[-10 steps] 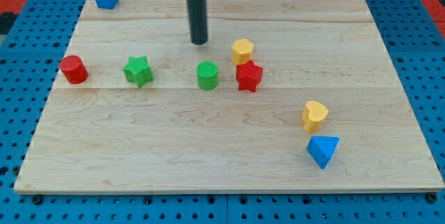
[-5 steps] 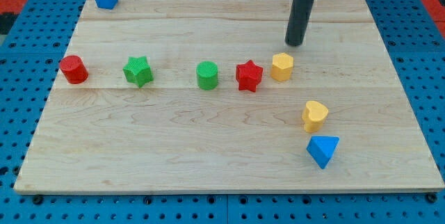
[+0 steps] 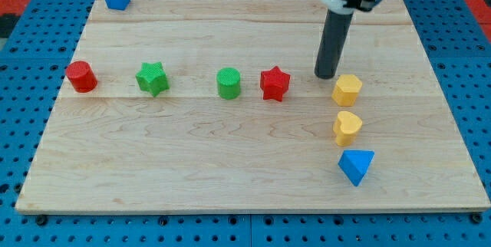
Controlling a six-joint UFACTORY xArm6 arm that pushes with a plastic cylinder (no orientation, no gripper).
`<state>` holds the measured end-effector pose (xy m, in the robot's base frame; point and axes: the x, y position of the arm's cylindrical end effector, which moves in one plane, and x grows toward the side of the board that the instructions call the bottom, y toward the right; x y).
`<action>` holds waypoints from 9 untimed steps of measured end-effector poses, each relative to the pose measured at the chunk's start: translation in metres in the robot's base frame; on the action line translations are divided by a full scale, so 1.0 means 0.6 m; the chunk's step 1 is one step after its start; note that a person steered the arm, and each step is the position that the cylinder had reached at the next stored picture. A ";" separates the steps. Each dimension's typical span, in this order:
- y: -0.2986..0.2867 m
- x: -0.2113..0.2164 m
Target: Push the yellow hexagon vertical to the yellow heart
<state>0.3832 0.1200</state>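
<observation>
Your rod ends in my tip [image 3: 326, 75], a bare end with nothing to open, close or grasp; it rests on the wooden board [image 3: 230, 170] just up and to the view's left of the yellow hexagon [image 3: 347, 90], very close, contact uncertain; the hexagon sits directly above the yellow heart [image 3: 347, 127], near but apart; the blue triangular block [image 3: 356, 165] lies below the heart; the red star [image 3: 274, 83] lies to the tip's left.
</observation>
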 end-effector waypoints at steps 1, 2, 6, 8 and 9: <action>-0.008 -0.038; -0.010 -0.039; -0.231 -0.103; -0.467 -0.105; -0.504 -0.097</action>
